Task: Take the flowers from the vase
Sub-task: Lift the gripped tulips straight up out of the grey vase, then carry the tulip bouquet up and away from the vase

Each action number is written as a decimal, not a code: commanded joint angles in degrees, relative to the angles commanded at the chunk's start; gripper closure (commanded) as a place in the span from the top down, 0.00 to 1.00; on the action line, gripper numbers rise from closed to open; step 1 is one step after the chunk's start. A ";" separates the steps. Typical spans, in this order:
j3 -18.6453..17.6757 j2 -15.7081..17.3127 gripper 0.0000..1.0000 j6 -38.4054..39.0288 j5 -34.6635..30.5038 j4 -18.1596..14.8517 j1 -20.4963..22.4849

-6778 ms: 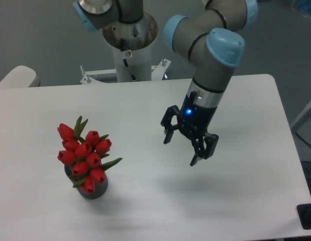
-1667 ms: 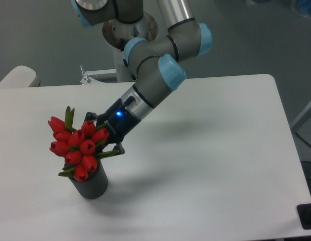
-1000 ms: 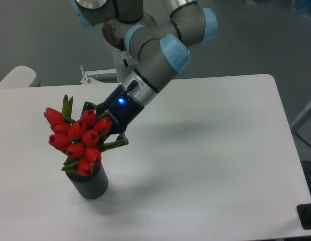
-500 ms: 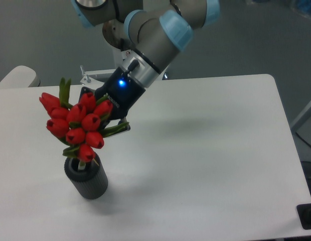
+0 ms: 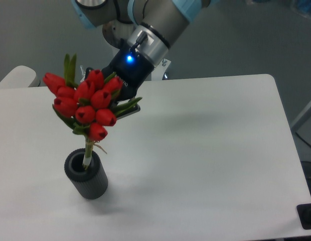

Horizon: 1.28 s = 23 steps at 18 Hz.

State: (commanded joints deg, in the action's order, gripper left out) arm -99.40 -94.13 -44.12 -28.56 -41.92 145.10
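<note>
Gripping: the flowers (image 5: 88, 105) are clamped at the bunch by the gripper (image 5: 118, 98).
Stems: only the tips are seen inside the vase (image 5: 87, 174).
Vase: stood upright on the table (image 5: 220, 150).

- Single fixed view, mounted high in front of the counter (image 5: 205, 150), looking down and toward the arm's base (image 5: 130, 45) at the far edge.
- Medium range: nearly the whole counter top is in frame; the near corners are cropped.

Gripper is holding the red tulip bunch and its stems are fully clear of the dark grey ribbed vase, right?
Not quite. In the camera view the gripper holds the red tulip bunch, but the stem ends still reach into the dark grey ribbed vase.
</note>
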 joint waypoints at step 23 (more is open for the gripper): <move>11.34 -14.76 0.30 -14.40 -0.79 0.00 10.90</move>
State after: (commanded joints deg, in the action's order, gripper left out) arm -88.07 -108.89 -58.52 -29.35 -41.92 156.01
